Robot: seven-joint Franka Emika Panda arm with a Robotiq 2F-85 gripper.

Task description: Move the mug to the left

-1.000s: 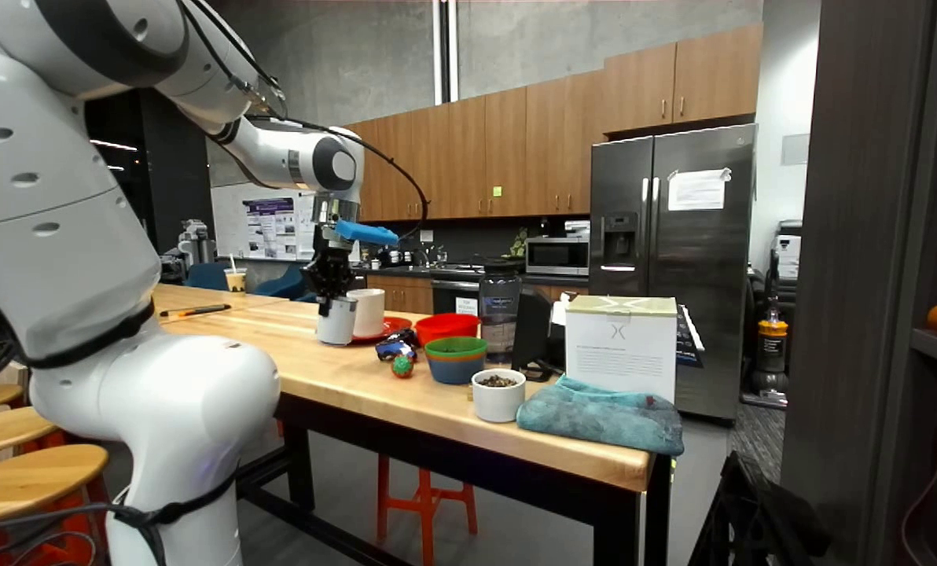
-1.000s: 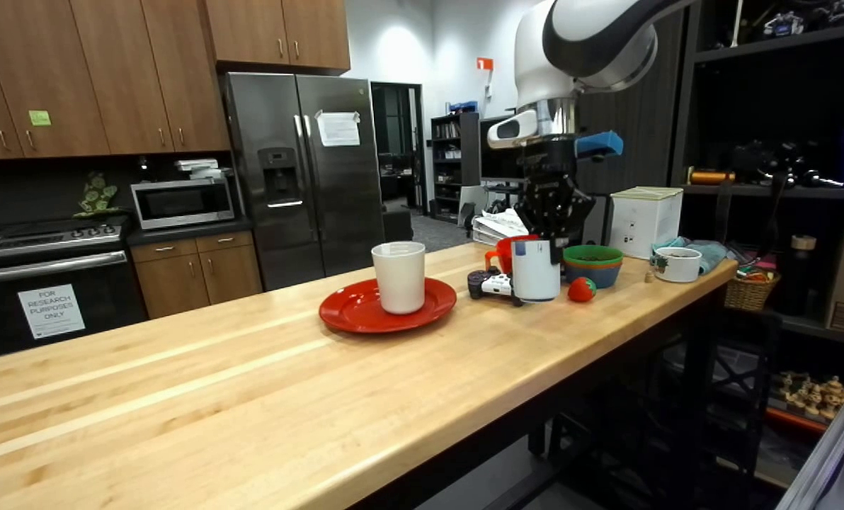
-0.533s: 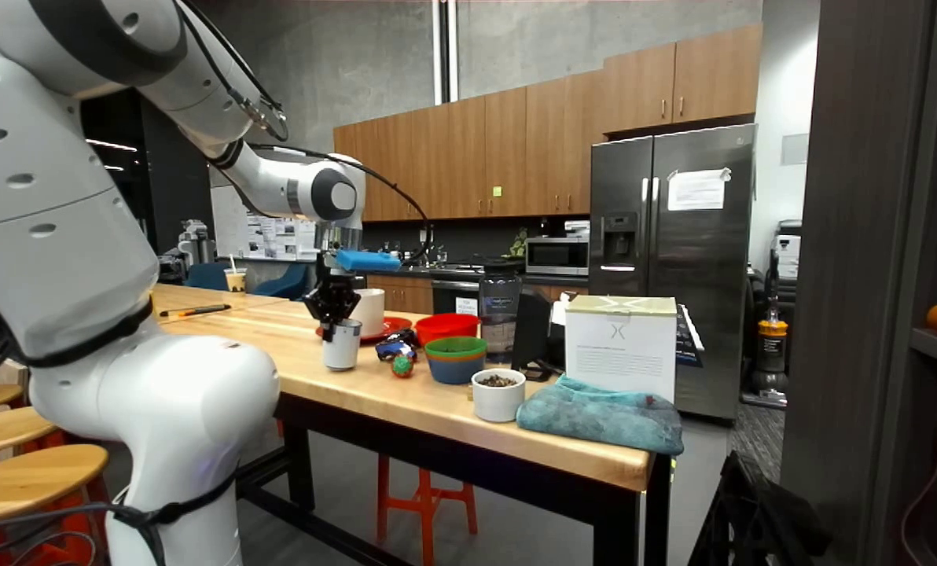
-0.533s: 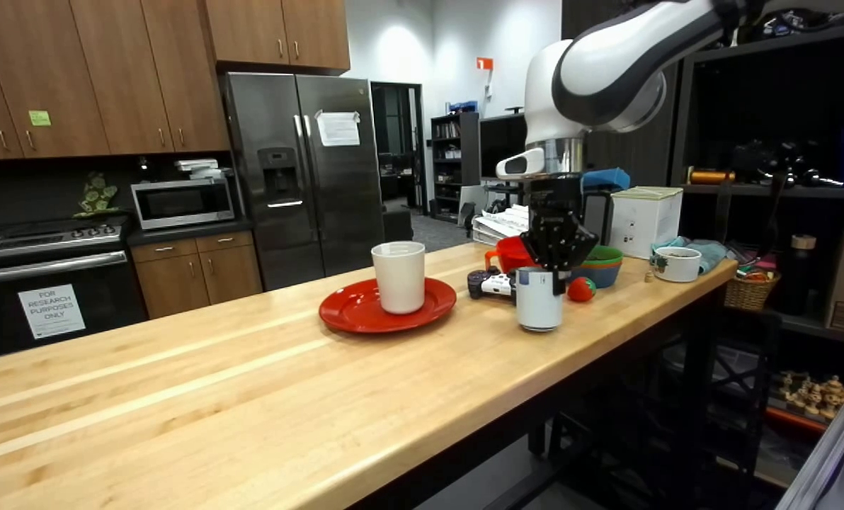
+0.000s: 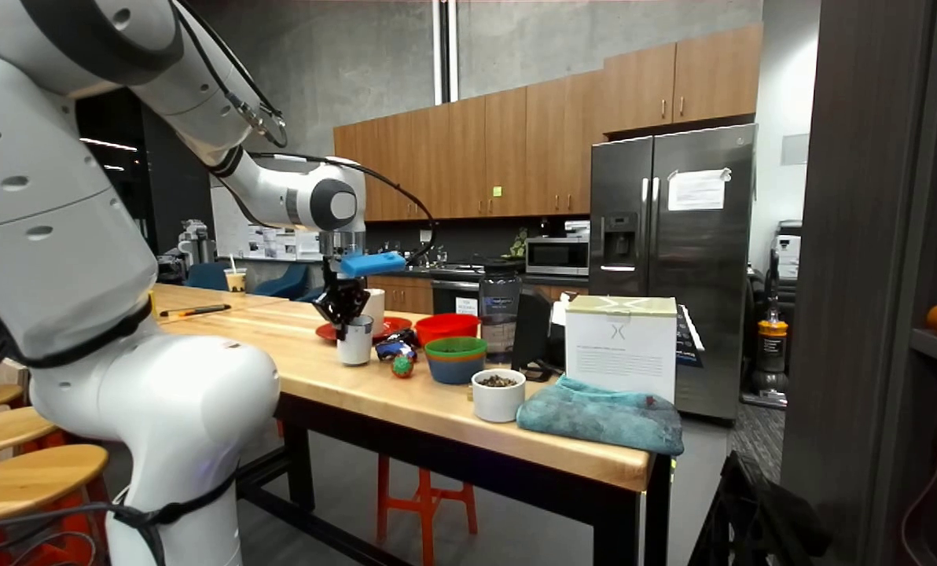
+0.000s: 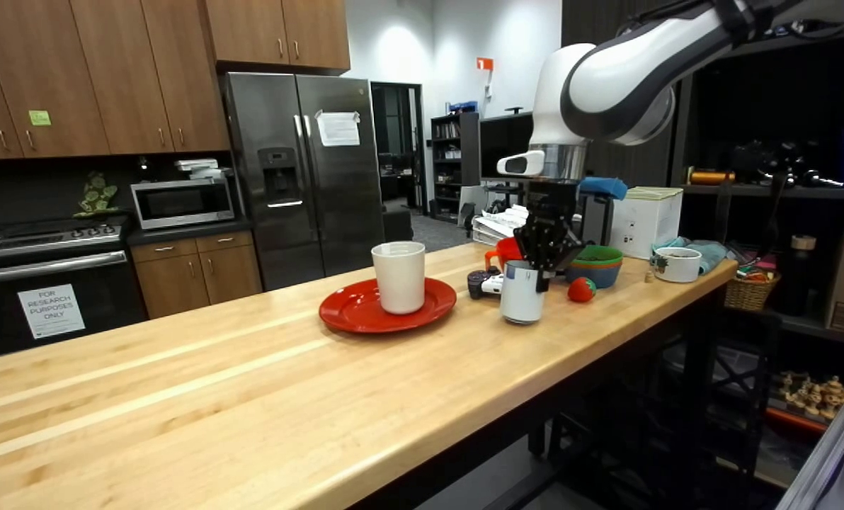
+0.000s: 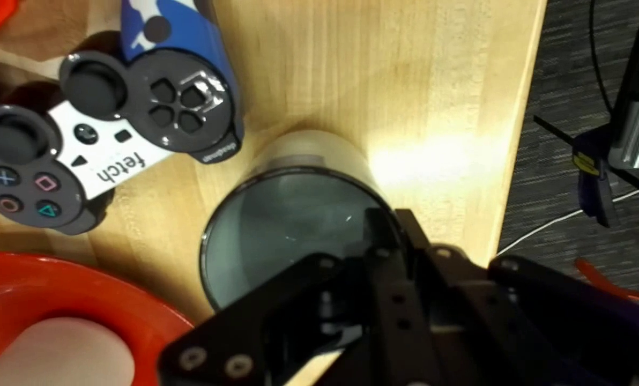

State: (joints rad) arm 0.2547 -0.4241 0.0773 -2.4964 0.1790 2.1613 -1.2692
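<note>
- At the far left, in an exterior view, a black oven [image 6: 110, 304] bore a paper sign [image 6: 52, 312] reading "FOR RESEARCH PURPOSES ONLY"; nearer ran the long butcher-block table [image 6: 238, 411].
- On the table's left stood a cream tumbler [image 6: 398, 280], upright on a glossy red plate [image 6: 344, 312].
- To their right, toward the far side, lay a game controller [image 7: 116, 155], lettered "fetch" in the wrist view; a red cup [image 6: 508, 249] sat just beyond, its handle to the left.
- Nearer and a little further right was the white mug [image 6: 520, 296], roughly upright, just beside the controller and right of the plate, apart from both. I could not tell whether its base met the table.
- At the mug's right side, the gripper [image 7: 397, 224] pinched its wall, one finger inside the rim and the other outside.
- Further right lay a strawberry [image 6: 582, 290], then nested bowls [image 6: 596, 273], green over orange over blue.
- Toward the right end a white box [image 6: 645, 223] stood on the far side; nearer sat a low white cup [image 6: 679, 268] holding dark bits [image 5: 497, 381], with a teal towel [image 5: 602, 423] just beside it.
</note>
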